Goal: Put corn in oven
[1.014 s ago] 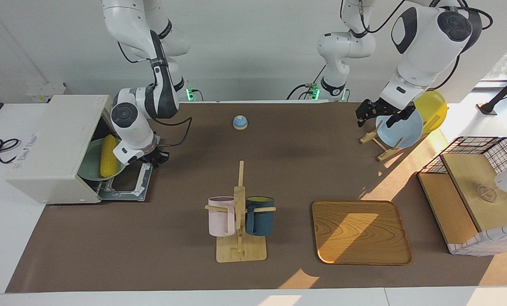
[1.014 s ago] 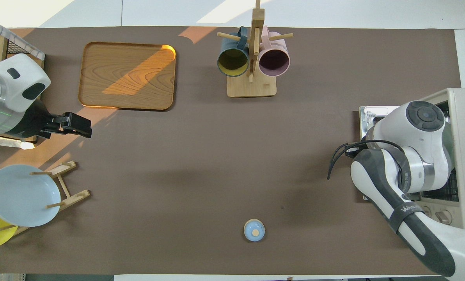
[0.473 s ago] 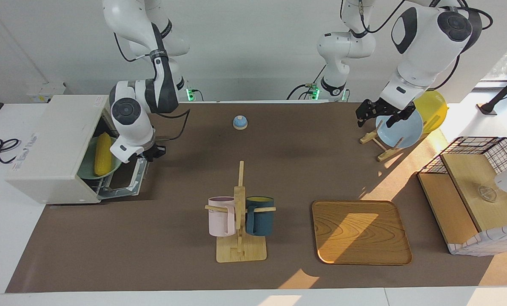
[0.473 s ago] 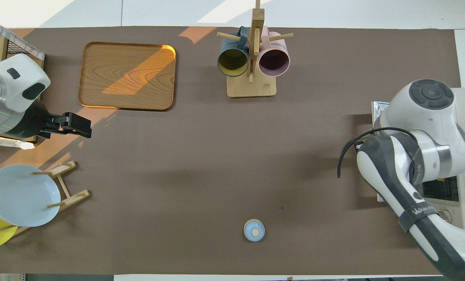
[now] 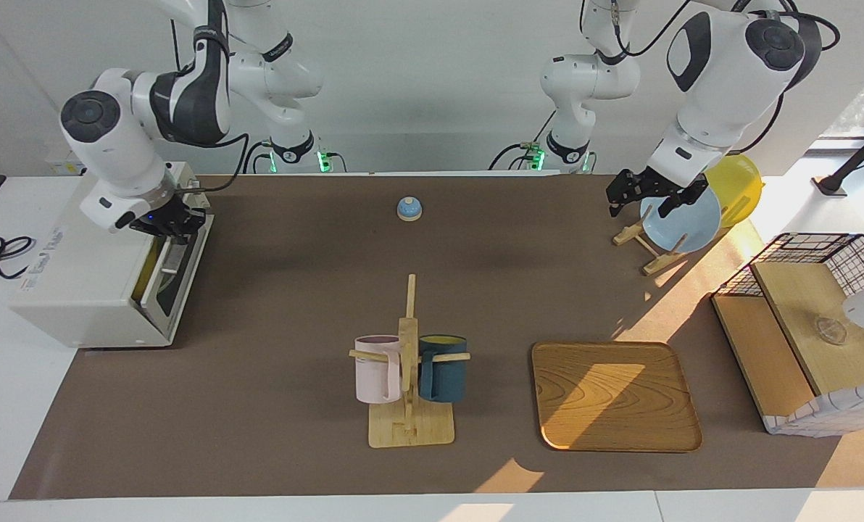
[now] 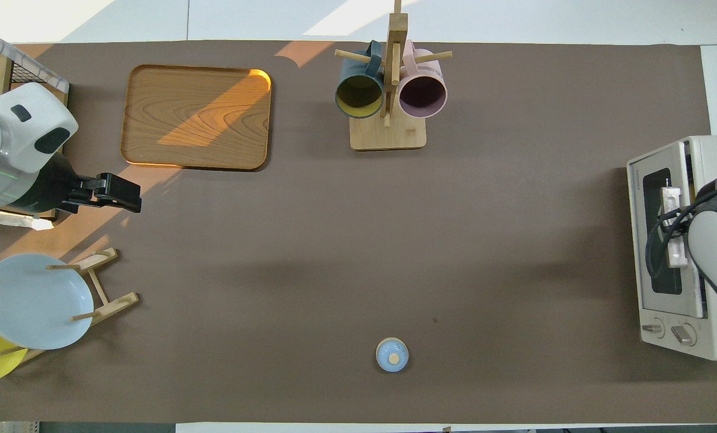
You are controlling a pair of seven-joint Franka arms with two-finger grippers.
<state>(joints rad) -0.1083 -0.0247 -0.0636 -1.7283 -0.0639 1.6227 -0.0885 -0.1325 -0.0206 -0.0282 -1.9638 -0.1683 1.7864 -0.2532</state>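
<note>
The white oven (image 5: 91,268) (image 6: 665,337) stands at the right arm's end of the table. Its dark-glass door (image 5: 178,275) (image 6: 659,240) is swung up and almost closed, leaning out slightly at the top. My right gripper (image 5: 171,226) is shut and rests against the door's top edge by the handle bar (image 6: 671,225). The corn is hidden inside the oven. My left gripper (image 5: 638,210) (image 6: 135,198) hangs open with nothing in it over the plate rack, and that arm waits.
A mug rack (image 5: 406,362) with a pink and a dark blue mug stands mid-table, beside a wooden tray (image 5: 613,395). A small blue bell (image 5: 409,209) sits near the robots. A blue plate (image 5: 682,221), a yellow plate (image 5: 740,185) and a wire basket (image 5: 802,326) are at the left arm's end.
My right gripper has risen from under the dropped door and swung it up almost closed. The corn on its green plate, seen inside before, is now covered. The left arm has not moved.
</note>
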